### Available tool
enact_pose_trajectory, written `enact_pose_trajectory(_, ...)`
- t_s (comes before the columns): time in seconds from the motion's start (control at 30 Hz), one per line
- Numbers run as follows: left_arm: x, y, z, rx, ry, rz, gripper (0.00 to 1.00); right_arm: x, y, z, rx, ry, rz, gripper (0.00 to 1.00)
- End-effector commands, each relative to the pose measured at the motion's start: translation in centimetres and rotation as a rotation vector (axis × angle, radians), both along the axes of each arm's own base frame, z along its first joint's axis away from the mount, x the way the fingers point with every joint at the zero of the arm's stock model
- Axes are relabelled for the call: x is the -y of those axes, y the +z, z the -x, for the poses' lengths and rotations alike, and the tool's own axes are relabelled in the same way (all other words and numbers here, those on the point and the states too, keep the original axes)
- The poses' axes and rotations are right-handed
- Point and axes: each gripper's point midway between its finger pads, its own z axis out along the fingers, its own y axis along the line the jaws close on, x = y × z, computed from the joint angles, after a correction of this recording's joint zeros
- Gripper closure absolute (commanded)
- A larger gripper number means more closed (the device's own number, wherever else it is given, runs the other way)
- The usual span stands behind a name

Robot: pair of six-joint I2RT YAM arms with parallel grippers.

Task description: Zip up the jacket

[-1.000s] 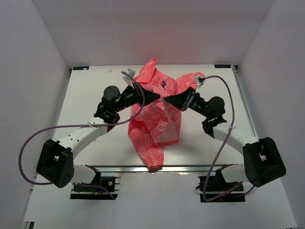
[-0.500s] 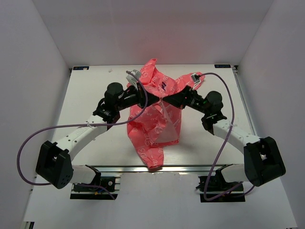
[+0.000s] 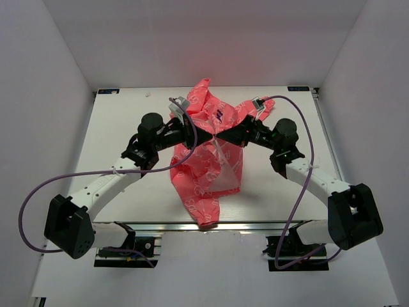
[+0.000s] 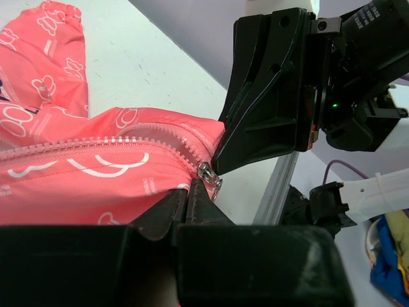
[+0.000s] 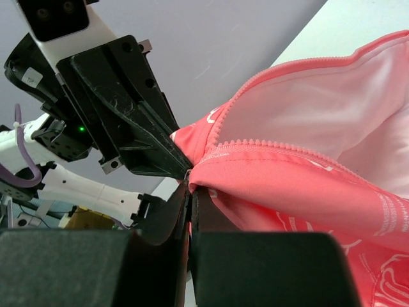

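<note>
The jacket (image 3: 206, 167) is lying crumpled in the middle of the surface (image 3: 121, 121), with its front raised. The left pincer (image 4: 187, 194) and the right pincer (image 5: 190, 187) are meeting tip to tip, both pinching tightly the cloth at the zipper edge.

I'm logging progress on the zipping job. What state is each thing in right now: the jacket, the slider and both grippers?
jacket: bunched, front open, not zipped, pinched by both grippers.
zip slider: right beside the left gripper's tips; whether it is gripped is unclear.
left gripper: shut on the jacket by the slider.
right gripper: shut on the jacket's edge.
</note>
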Motion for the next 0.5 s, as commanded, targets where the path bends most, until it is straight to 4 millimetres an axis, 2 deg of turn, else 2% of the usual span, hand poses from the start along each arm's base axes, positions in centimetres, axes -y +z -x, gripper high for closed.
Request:
enact_pose_trajectory(0.0, 1.2, -0.3, 2.6, -0.07, -0.106, 0.032, 1.0, 0.1, 3.6, -0.4, 0.156, -0.012, -0.063, 1.0)
enact_pose_trajectory(0.1, 1.3, -0.1, 2.3, -0.089, -0.086, 0.07, 0.97, 0.0, 3.1, 0.2, 0.163, 0.006, -0.049, 1.0)
enact_pose_trajectory(0.23, 1.2, 0.0, 2.6, -0.118, -0.083, 0.129, 0.77, 0.0, 2.3, 0.0, 0.157, -0.004, -0.004, 1.0)
enact_pose_trajectory(0.27, 1.3, 0.3, 2.5, -0.111, -0.083, 0.143, 0.68, 0.0, 2.1, 0.0, 0.147, -0.005, 0.005, 1.0)
enact_pose_trajectory(0.47, 0.9, 0.9, 2.3, -0.122, -0.123, 0.216, 0.55, -0.3, 1.6, 0.2, 0.144, -0.003, 0.022, 1.0)
